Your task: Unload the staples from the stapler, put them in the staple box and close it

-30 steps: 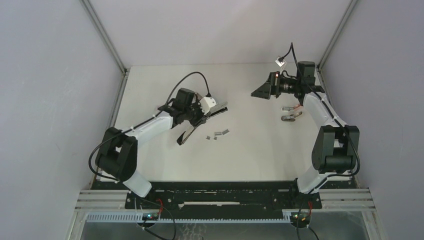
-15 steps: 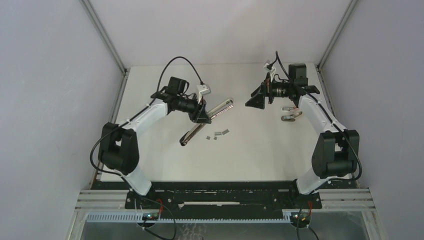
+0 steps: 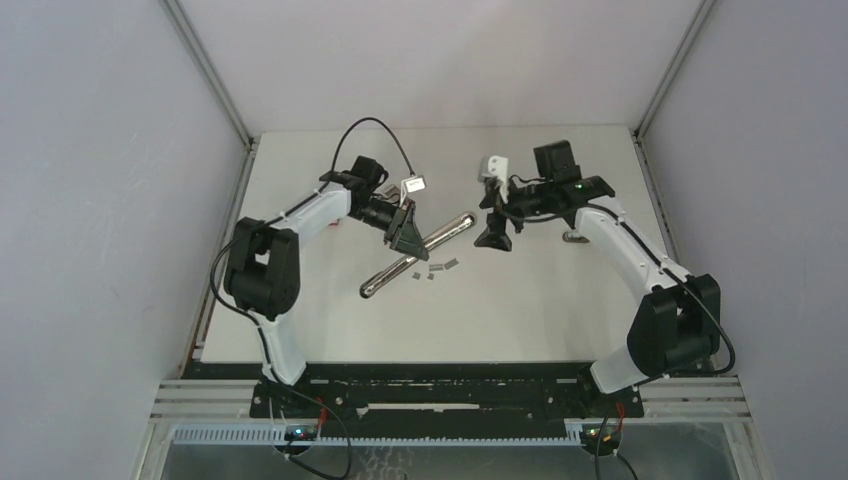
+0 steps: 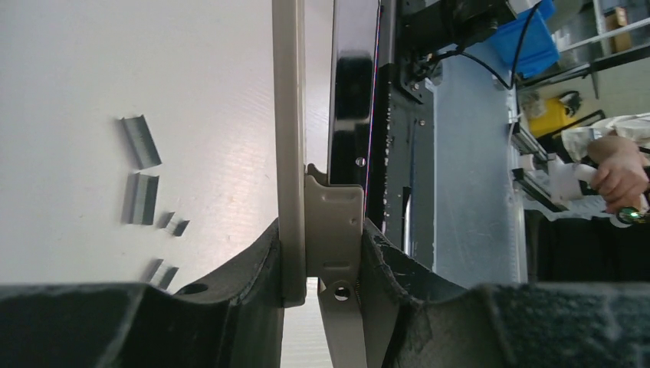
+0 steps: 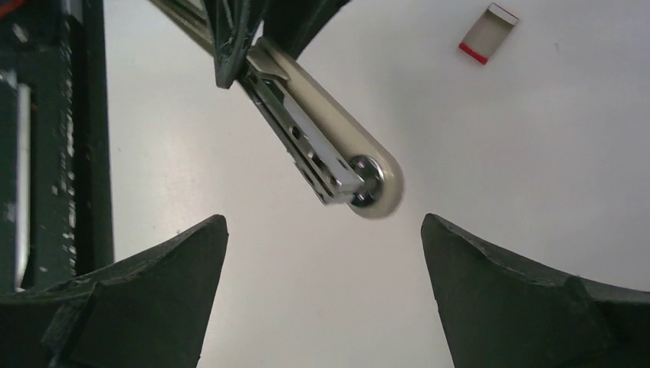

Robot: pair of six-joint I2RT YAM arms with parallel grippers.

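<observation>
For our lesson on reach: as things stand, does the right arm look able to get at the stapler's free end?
Probably yes: the right gripper is open, facing the free end of the stapler with nothing between; the left gripper clamps it farther along.

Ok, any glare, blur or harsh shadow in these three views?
Top external: even light, bright sheen on the chrome-and-cream stapler. Left wrist: short grey metal staples sharp, black fingers dark, little detail. Right wrist: stapler tip slightly blurred, no harsh shadow.

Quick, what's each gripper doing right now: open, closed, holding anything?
Left gripper: closed on the stapler.
Right gripper: open, holding nothing.
</observation>
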